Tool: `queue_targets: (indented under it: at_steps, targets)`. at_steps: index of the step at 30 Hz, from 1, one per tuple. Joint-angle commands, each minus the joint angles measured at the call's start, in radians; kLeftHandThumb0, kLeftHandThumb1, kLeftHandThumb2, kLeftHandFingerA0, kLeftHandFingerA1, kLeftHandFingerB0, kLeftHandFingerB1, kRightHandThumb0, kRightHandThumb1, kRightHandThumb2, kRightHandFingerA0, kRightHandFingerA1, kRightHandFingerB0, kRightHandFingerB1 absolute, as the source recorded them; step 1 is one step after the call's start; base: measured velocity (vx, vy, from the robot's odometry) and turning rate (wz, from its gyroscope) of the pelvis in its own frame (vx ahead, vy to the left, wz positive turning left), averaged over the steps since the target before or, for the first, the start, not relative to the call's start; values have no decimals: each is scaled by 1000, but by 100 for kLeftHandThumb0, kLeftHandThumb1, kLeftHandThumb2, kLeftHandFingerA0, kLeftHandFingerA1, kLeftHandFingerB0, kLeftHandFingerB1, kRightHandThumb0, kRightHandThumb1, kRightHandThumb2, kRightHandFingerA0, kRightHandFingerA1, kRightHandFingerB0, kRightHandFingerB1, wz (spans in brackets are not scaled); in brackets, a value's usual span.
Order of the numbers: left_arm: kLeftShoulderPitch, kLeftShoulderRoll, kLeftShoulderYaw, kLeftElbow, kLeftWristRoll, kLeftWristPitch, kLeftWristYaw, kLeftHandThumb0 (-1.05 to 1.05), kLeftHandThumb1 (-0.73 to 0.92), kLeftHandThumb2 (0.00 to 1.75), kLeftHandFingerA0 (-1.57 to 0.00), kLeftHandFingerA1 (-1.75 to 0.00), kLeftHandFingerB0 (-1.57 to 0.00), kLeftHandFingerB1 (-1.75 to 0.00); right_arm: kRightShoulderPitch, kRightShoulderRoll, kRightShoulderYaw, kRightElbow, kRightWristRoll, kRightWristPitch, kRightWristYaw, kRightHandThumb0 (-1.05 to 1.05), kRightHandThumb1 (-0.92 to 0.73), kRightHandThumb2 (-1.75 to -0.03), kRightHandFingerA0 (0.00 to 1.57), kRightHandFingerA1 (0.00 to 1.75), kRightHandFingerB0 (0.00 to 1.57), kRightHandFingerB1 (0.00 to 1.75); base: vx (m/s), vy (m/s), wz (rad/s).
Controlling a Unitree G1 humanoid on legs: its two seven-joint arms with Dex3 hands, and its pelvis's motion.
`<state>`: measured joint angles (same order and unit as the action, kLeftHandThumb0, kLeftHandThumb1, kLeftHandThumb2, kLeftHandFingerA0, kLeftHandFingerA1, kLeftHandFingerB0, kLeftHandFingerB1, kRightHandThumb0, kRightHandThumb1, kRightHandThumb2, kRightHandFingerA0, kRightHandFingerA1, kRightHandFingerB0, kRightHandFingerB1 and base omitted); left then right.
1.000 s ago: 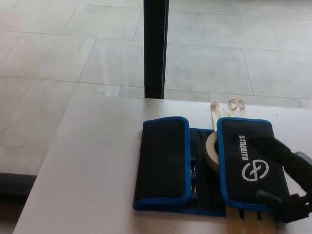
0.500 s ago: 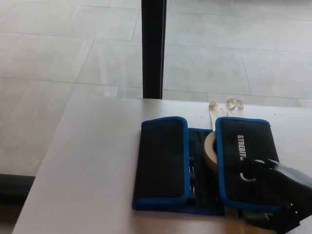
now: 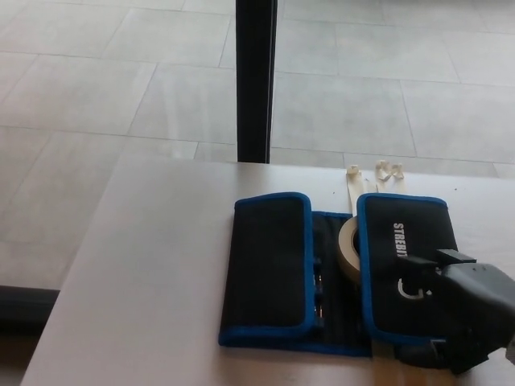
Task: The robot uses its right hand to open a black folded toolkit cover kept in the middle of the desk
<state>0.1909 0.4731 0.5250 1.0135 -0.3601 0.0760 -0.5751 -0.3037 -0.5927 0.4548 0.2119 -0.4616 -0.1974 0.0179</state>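
One right hand (image 3: 467,310), over toolkit cover (image 3: 338,273)

Blocky matte-black right hand (image 3: 467,314)

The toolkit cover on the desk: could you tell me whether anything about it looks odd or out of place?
Yes. A roll of beige tape stands tucked under the edge of the right flap of the toolkit cover, so that flap does not lie flat. The right robot hand rests on that flap's lower right corner.
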Motion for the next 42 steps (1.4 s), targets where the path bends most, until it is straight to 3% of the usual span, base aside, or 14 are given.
queue_targets:
  at_steps: [1,2,3,11,12,16,17,18,22,31,34,40,41,42]
  targets:
    - [-5,15,5,6,-5,-2,7,-90,80,64,-19,-53,-14,-34,-57,23,157,102,-520,104,-439,-70,-59,-71,0,9,6,40,0,0,0]
    - [-3,17,-12,8,17,-36,12,-93,66,105,-21,-60,-4,-41,-58,30,176,124,-543,131,-461,-69,-59,-58,0,5,2,43,0,0,0]
    - [4,14,-15,-10,20,-38,18,-91,82,65,-23,-56,-14,-36,-59,33,193,141,-560,157,-462,-83,-44,-81,0,32,4,36,0,0,0]
    - [-19,17,-22,-20,22,-32,14,-89,65,105,-17,-58,-6,-43,-62,62,239,248,-545,195,-491,-93,-51,-85,0,19,10,26,0,0,0]
    - [-21,16,-20,-22,20,-27,20,-91,84,66,-23,-53,-15,-34,-60,63,244,249,-549,203,-492,-93,-52,-87,0,18,10,24,0,0,0]
    - [-16,17,-35,-20,43,-50,42,-93,86,66,-29,-54,-18,-36,-37,65,263,268,-554,201,-521,-94,-53,-90,0,16,3,27,0,0,0]
    - [-23,8,-17,-2,25,-73,35,-89,65,104,-13,-57,-2,-43,-34,61,264,265,-557,204,-516,-85,-45,-87,0,25,0,28,0,0,0]
    - [-21,6,-14,9,22,-84,25,-90,84,66,-17,-56,-12,-37,-31,54,264,273,-550,190,-524,-92,-51,-83,0,13,12,21,0,0,0]
    - [-13,9,-8,1,10,-44,29,-90,82,65,-26,-57,-17,-37,-59,48,246,331,-518,107,-632,-63,-36,-81,0,37,8,48,0,0,0]
    - [-17,-5,10,30,-18,-2,22,-89,81,65,-33,-57,-21,-36,-98,39,164,345,-442,19,-715,-46,-82,-64,90,130,36,48,0,0,0]
    - [-19,-6,11,38,-15,-11,21,-88,82,65,-29,-58,-21,-37,-106,36,166,350,-451,15,-706,-48,-66,-108,97,117,27,58,0,0,0]
    - [-27,-14,20,58,-22,-23,30,-86,82,65,-30,-58,-19,-38,-125,15,173,355,-471,-28,-651,-55,-82,-67,89,138,33,49,0,0,0]
    - [-27,-13,17,57,-19,-24,19,-86,64,104,-29,-63,-15,-49,-128,15,172,364,-473,-36,-654,-54,-82,-66,89,139,32,50,0,0,0]
    - [-28,-12,14,57,-15,-23,16,-88,83,65,-30,-59,-21,-38,-131,15,172,371,-476,-41,-654,-52,-82,-65,90,134,32,50,0,0,0]
